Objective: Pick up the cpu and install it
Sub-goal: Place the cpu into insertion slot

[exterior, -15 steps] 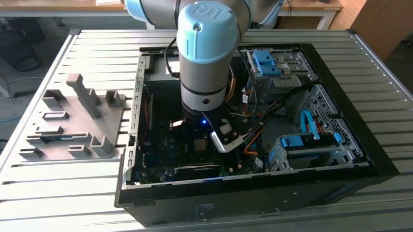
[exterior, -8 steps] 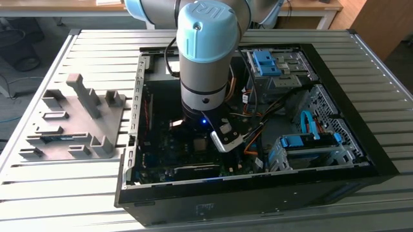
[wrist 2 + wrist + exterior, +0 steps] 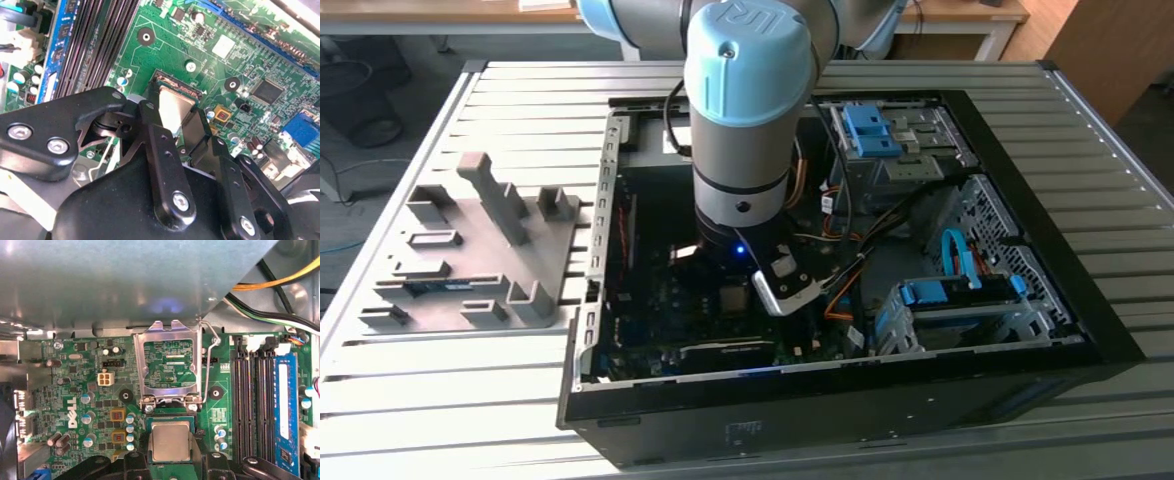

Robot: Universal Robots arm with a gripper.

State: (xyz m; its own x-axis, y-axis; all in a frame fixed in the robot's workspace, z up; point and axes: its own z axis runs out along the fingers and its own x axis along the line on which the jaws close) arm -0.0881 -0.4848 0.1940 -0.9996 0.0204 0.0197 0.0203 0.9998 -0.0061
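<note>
Claw [image 3: 174, 116] grasps the cpu [image 3: 171, 441] by two sides, holding it low over the socket [image 3: 180, 86] on the green board [image 3: 75, 385], just beside the raised metal frame [image 3: 167, 365]. The placing step seems in hand; it calls for keeping the cpu level and square.

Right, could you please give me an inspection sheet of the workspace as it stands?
Surface: slatted metal table holds open computer case.
Job's things: cpu at the socket, load plate hinged open beside it.
Clutter: grey fixture tray at exterior view's left.
Grippers: gripper shut on the cpu.
Cables: yellow and black wires along the case wall.
Surroundings: wooden desk behind the table.
</note>
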